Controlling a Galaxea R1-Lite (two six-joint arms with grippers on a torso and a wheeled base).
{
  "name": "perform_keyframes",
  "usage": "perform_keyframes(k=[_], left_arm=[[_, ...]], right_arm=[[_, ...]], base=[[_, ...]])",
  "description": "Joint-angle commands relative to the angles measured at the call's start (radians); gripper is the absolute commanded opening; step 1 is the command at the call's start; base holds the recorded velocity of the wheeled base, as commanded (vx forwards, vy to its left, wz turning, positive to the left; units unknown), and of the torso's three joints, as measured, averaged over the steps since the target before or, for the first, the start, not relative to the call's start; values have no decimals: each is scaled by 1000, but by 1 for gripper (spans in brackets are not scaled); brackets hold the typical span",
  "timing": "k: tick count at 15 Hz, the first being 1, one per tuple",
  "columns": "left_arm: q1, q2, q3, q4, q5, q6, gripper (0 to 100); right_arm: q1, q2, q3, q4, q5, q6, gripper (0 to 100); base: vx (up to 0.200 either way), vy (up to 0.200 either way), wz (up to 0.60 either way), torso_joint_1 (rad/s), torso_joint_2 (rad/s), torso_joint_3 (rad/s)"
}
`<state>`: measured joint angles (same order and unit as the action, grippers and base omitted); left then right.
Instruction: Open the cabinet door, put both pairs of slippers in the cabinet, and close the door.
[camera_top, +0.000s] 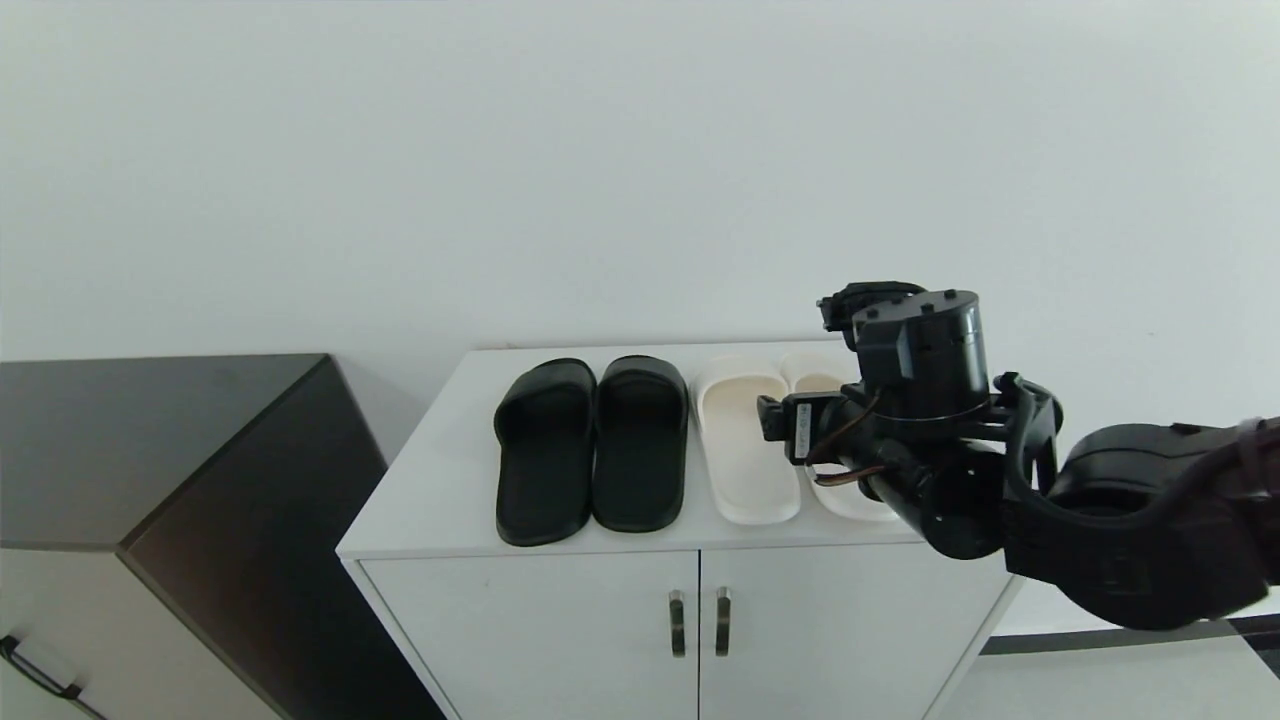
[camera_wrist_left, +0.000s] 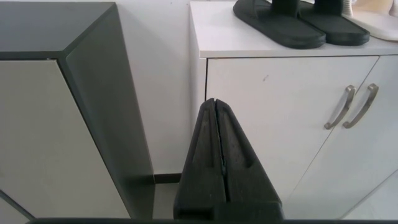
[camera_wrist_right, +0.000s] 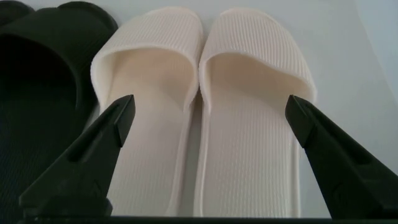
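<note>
**Slippers part-covered, cabinets cropped**

In the head view the right arm (camera_top: 920, 420) hides most of the outer white slipper (camera_top: 815, 375) and one edge of the inner white slipper (camera_top: 745, 450). The white cabinet (camera_top: 560, 640) is cut off just below its handles (camera_top: 677, 622), and the dark cabinet (camera_top: 200, 450) runs off the left and bottom edges. In the left wrist view the black slippers (camera_wrist_left: 292, 25) are cropped by the picture's edge, with only one end of each showing.

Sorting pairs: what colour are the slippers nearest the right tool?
Cream-white slippers, best seen in the right wrist view.
</note>
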<state>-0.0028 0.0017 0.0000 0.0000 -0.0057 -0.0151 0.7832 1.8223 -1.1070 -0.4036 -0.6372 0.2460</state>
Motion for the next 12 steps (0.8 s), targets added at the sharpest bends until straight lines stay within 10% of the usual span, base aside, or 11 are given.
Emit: perform_keyframes(k=[1,12], left_arm=[[0,0,0,0,0,0,0],[0,0,0,0,0,-2,0]], right_arm=[[-16,63,-40,-6,7,13,100],[-90,238,-217,-23,102,7,100]], base=[[0,0,0,0,0,0],[0,0,0,0,0,0]])
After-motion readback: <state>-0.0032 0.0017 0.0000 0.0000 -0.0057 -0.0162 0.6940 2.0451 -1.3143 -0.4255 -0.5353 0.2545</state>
